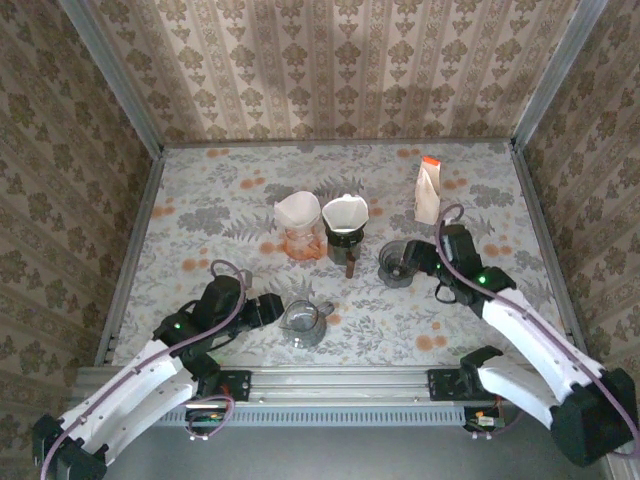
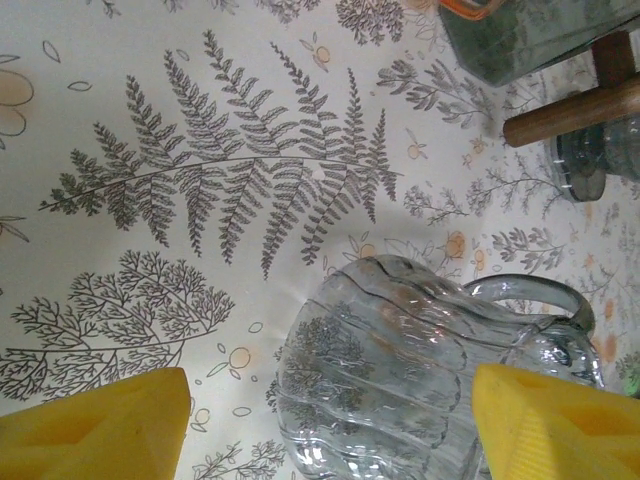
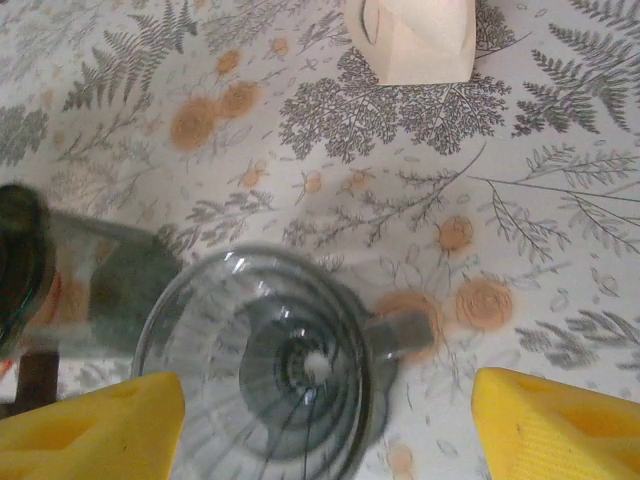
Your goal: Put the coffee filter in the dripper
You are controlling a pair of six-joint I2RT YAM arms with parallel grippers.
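Glass sits between the yellow pads of my left pincer [image 2: 330,425]: a ribbed pitcher [image 2: 400,370] by the table's [image 1: 200,200] near edge, left of centre. The jaws stand released, with a clear gap on the left side, so I hold nothing there. Toward the middle of the table two white paper filters stand side by side, the left filter [image 1: 298,210] in an orange-tinted holder [image 1: 300,245] and the right filter [image 1: 345,212] in a dark one with a wooden handle. Right of those stands the empty smoked-glass dripper [image 3: 265,365], directly under my right pincer [image 3: 328,415]. It is also released, pads wide on either side. I judge the task is at its opening, with no filter lifted yet. Next I need to reach a filter, pinch its thin rim gently, and seat it point-down in the empty cone.
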